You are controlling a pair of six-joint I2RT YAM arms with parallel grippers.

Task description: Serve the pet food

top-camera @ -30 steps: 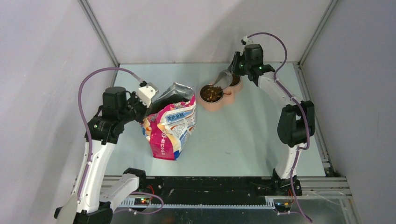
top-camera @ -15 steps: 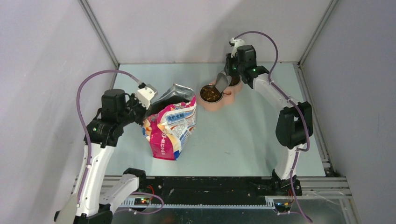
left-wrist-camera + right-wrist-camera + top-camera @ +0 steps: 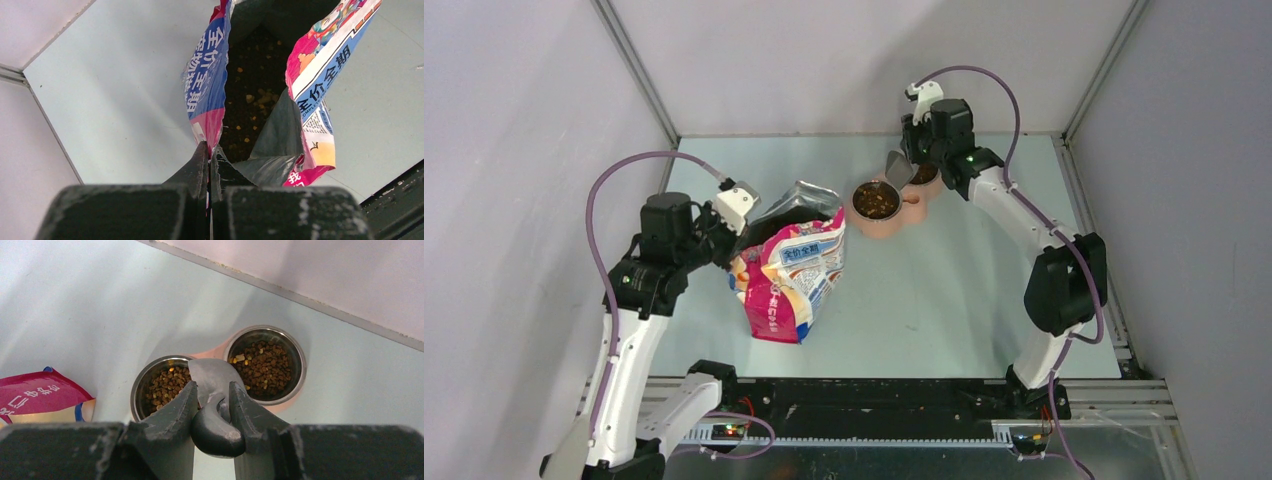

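left gripper (image 3: 209, 150) is pinching the bag (image 3: 310, 85) lip, clamped tight, holding its mouth open right ahead of it. right gripper (image 3: 212, 390) is clamping the scoop (image 3: 207, 371) handle, jaws partway closed, tipping it over the bowl (image 3: 136, 395) just ahead-left. pet food (image 3: 167, 382) is sitting in that bowl and the one beside it. I'd be tipping slowly, mouth centred inside the rim, so nothing's bouncing onto the desk (image 3: 75, 315)

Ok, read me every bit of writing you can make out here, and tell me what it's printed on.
"全价全期": blue band on the bag, right-hand flap in the left wrist view; also on its front in the top view.
"COMPLETE": small print just under that band; the rest is too small to read.
"全价": the other flap; the characters below are creased and unreadable.
The scoop and bowls show no writing.
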